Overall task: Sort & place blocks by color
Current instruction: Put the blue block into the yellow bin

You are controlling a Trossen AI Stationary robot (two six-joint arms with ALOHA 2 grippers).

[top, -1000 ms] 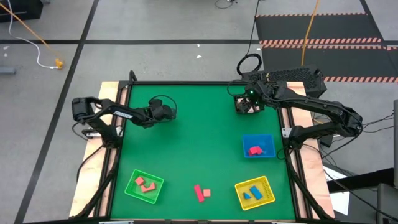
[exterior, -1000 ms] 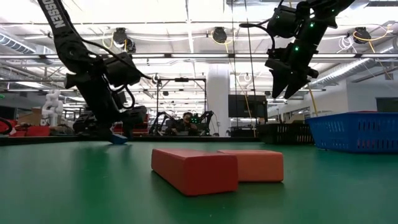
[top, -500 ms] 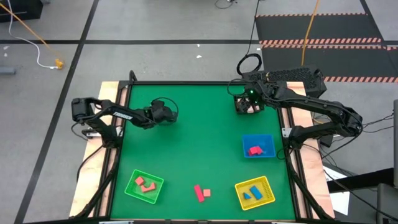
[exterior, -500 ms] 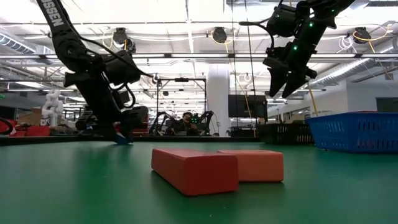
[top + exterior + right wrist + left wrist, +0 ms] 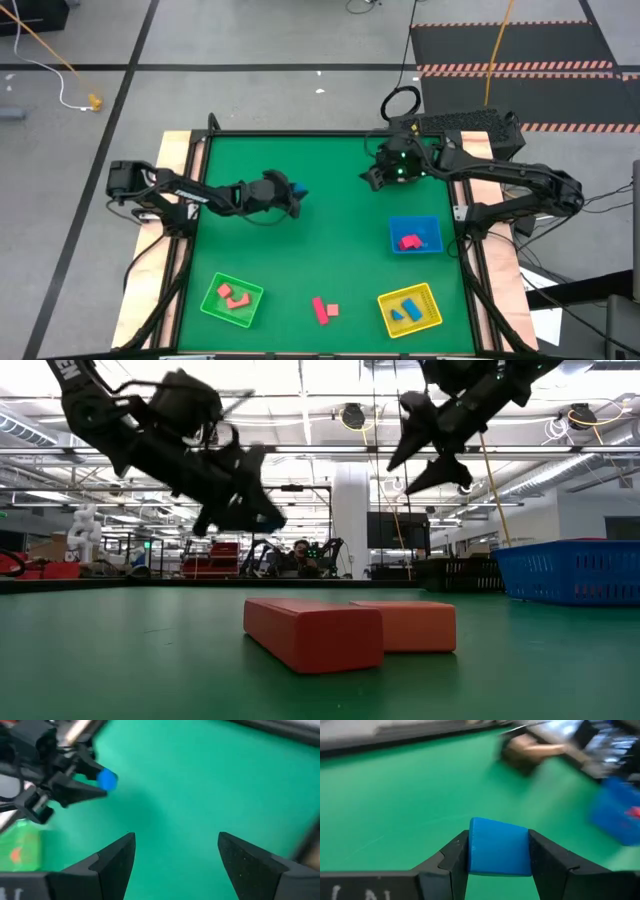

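Note:
My left gripper [image 5: 296, 192] hangs over the table's middle left, shut on a small blue block [image 5: 301, 190] that fills the gap between its fingers in the left wrist view [image 5: 499, 852]. My right gripper [image 5: 368, 180] is open and empty over the far middle, above the table [image 5: 425, 460], and its wrist view shows the blue block [image 5: 106, 779] farther off. A red bar [image 5: 319, 310] and a pink block [image 5: 332, 310] lie flat, side by side, near the table's near edge [image 5: 312, 632]. My left gripper pinches the blue block by two opposite side faces [image 5: 470, 854], one finger [image 5: 455, 860] on each. The fingers slant down from the table's left side. The block is lifted clear of the table.
A green tray [image 5: 232, 299] with pink blocks sits near left. A yellow tray [image 5: 410, 308] with blue blocks sits near right. A blue tray [image 5: 415, 235] with a red block is on the right. The green mat between the arms is bare.
My left gripper has risen from the table with the blue block, lifted it clear and moved toward the table's right, tipping nearer level. My right gripper has moved toward the table's left and also tipped away from pointing straight down.

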